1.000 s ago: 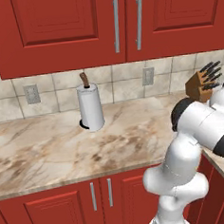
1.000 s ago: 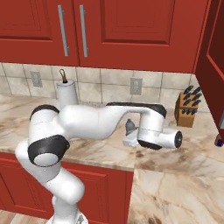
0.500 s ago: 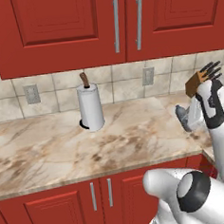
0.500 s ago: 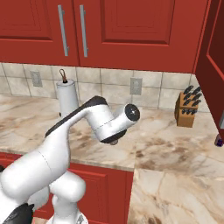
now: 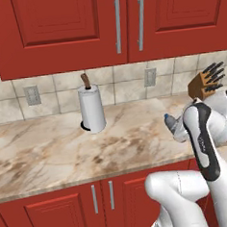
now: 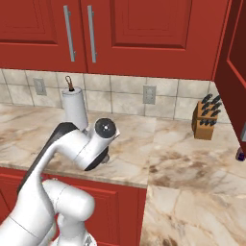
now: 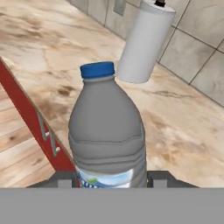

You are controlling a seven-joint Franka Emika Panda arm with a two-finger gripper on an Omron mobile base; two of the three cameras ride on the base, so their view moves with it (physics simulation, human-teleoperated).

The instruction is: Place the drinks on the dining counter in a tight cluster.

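A small grey plastic bottle [image 7: 108, 131] with a blue cap stands upright in the hand view, and my gripper [image 7: 112, 179] is shut on its lower part, a grey finger [image 7: 64, 179] on each side. From the left base the same bottle [image 5: 171, 124] pokes out beside my forearm, held above the front part of the wall counter [image 5: 51, 154]. The arm's wrist [image 6: 105, 129] covers the hand in the right base view. The dining counter is out of view.
A paper towel roll [image 5: 92, 108] stands on the wall counter near the tiled wall. A knife block [image 6: 204, 119] sits at the back right. Red cabinets [image 5: 118, 23] hang overhead, all doors shut. A small dark thing [image 6: 239, 154] shows at the right edge.
The arm has swung and folded round over the counter, carrying the bottle with it. The base and the things on the counter have stayed where they were.
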